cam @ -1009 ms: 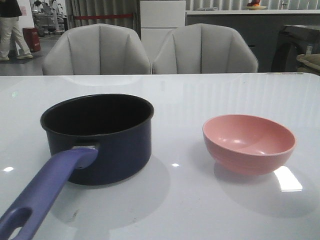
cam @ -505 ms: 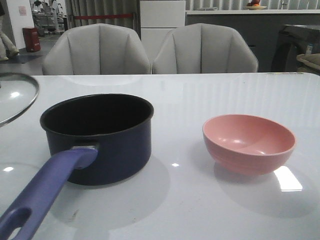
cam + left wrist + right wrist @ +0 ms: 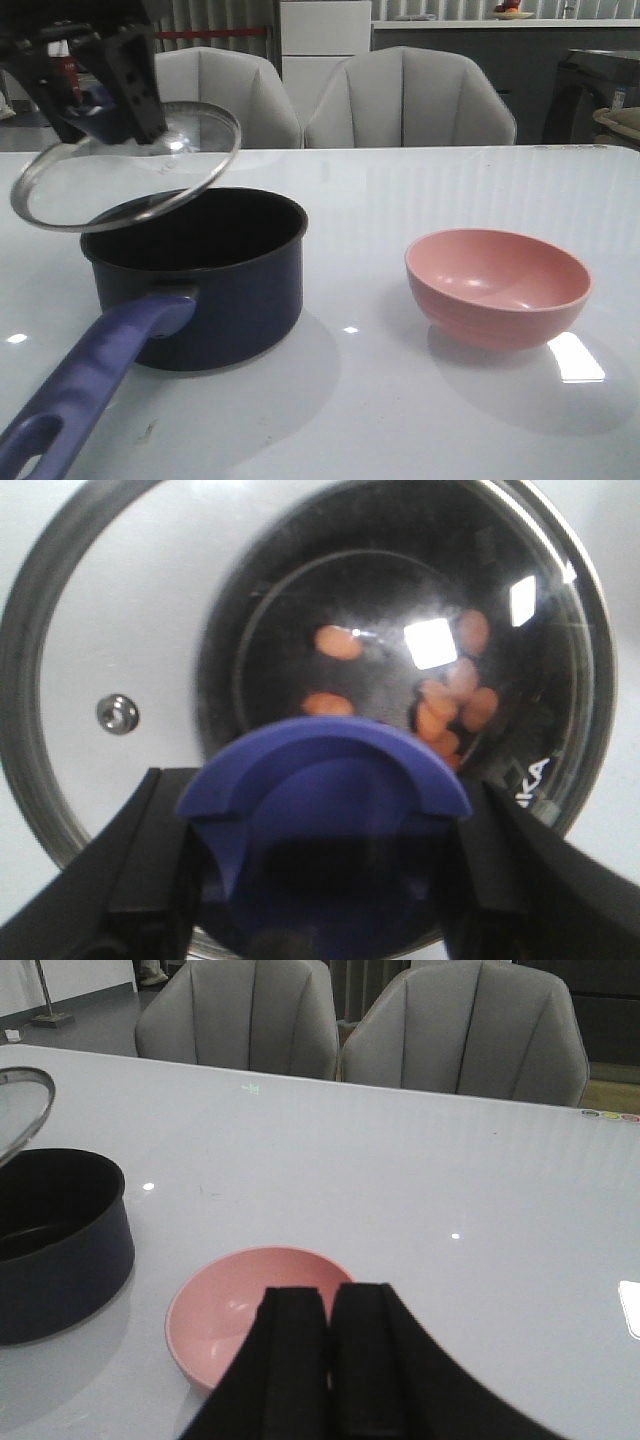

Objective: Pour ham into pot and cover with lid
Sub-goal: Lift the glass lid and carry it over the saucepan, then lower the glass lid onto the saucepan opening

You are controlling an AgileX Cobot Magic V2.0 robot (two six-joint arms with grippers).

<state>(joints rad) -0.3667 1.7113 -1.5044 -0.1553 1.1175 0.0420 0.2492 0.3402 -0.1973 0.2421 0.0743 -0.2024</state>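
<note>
While ham (image 3: 440, 705) lies in pot (image 3: 200, 275), left hand (image 3: 100, 95) pinches lid (image 3: 125, 165) knob, tilted above rim for covering; right hand (image 3: 325, 1360) pressed together, idle near bowl (image 3: 497, 285).

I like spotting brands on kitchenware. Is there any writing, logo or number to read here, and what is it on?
White lettering on the glass lid, near its rim: only "KA" reads; the rest is cut off by the gripper.
Pot, pink bowl: no text visible.
Background signs: too small to read.
</note>
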